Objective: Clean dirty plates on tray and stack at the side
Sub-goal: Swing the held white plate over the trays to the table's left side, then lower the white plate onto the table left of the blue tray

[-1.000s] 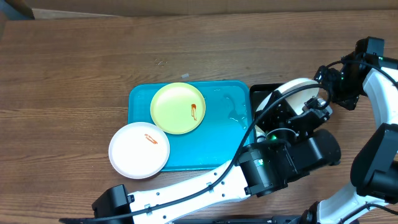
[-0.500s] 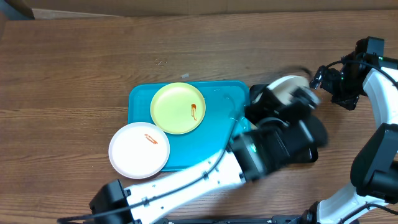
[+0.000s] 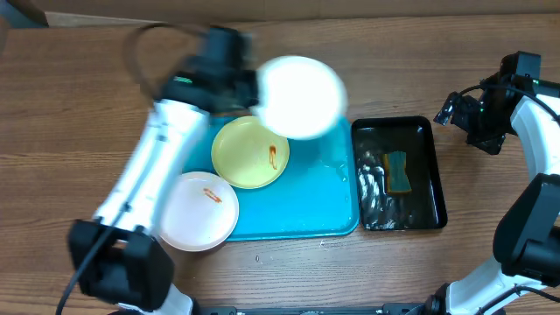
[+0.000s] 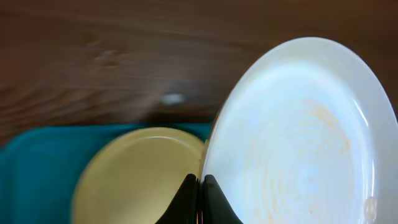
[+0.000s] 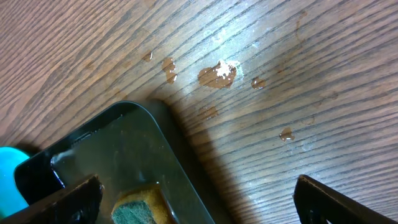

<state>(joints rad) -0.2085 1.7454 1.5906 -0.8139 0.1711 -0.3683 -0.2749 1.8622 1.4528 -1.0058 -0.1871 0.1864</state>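
Left gripper [image 4: 199, 186] clamped shut on the rim of a white plate [image 4: 298, 137], held over the far edge of the turquoise tray [image 3: 306, 206].
The edge pinch leaves the plate's face free; only faint orange traces show, so I judge it wiped and bound for the stacking spot. The yellow-green plate [image 3: 250, 151] lies on the tray, and the other white plate [image 3: 196, 210] overhangs its near-left corner, both red-smeared. The right gripper [image 5: 205, 199] hangs wide open, empty, by the black tray [image 3: 394, 121] with its sponge [image 3: 399, 171].
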